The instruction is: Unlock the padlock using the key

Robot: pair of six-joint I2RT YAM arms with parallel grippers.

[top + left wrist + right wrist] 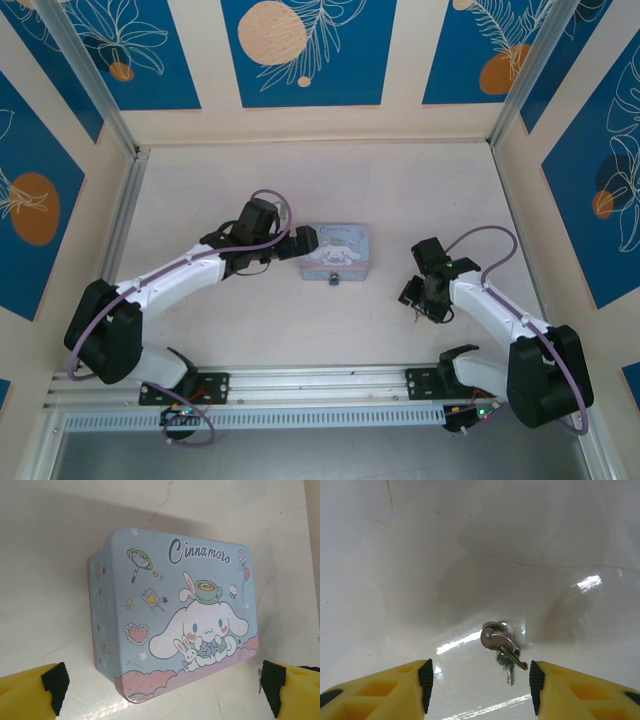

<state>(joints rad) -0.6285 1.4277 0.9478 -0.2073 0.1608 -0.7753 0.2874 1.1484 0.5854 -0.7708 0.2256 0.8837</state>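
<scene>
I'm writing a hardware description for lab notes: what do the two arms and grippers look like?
The left arm and right arm have white links with black joints and bases, each trailed by a purple cable. The left gripper and right gripper have chunky yellow fingers with black inner pads; the right ones show moulded recesses.

There is one tin box (170,610) on the one counter (420,200), and one small padlock (333,279) at its front. One key ring (492,632) carries what look like two keys (514,658) (the lower one lies half hidden under the upper, so that count is unsure). Two arms are here, a left arm (170,275) and a right arm (495,310). The left fingers (25,692) number two and the right fingers (385,692) two, four in all.
</scene>
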